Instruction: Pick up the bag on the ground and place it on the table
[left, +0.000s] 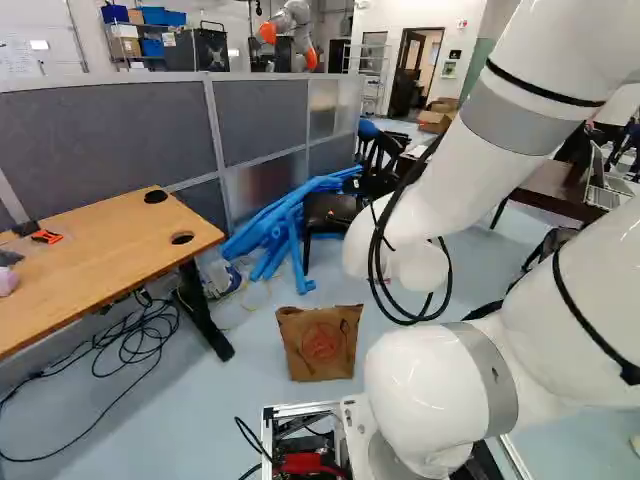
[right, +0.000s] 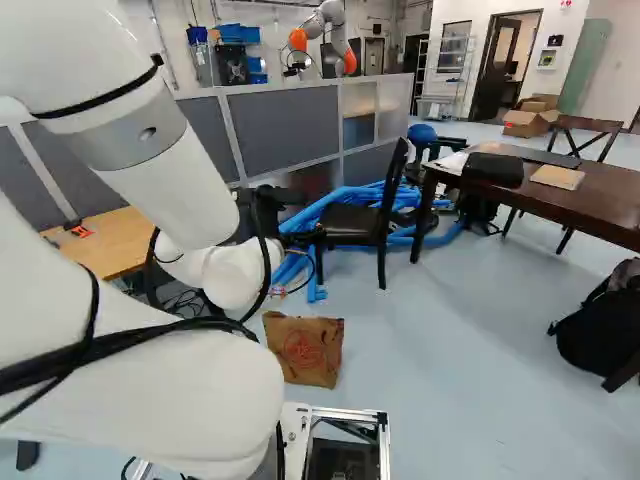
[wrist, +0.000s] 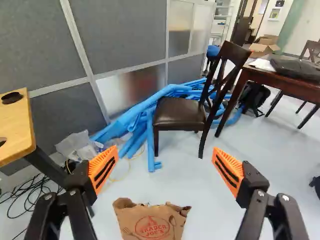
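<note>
Beyond the arm in the right base view, my gripper (right: 290, 215) shows as a dark shape, partly hidden by the wrist. The wrist view has the gripper (wrist: 165, 157) open, its orange-padded fingers wide apart with nothing held. A brown paper bag (left: 320, 345) with a red round mark stands on the floor ahead of the base; its top looks folded or crumpled. In the wrist view the bag (wrist: 154, 227) is low between the two fingers' lines, apart from both, its lower part cut off. A light wooden table (left: 110, 260) stands at the left of the left base view.
Black cables (left: 140, 340) lie beneath the wooden table. Beyond the bag are blue foam tubes (wrist: 145, 117), a dark chair (wrist: 180, 112) and a grey partition (left: 110, 130). A dark table (right: 600, 205) and a black backpack (right: 600, 335) are to the right. Another robot (right: 325, 35) stands behind the partition.
</note>
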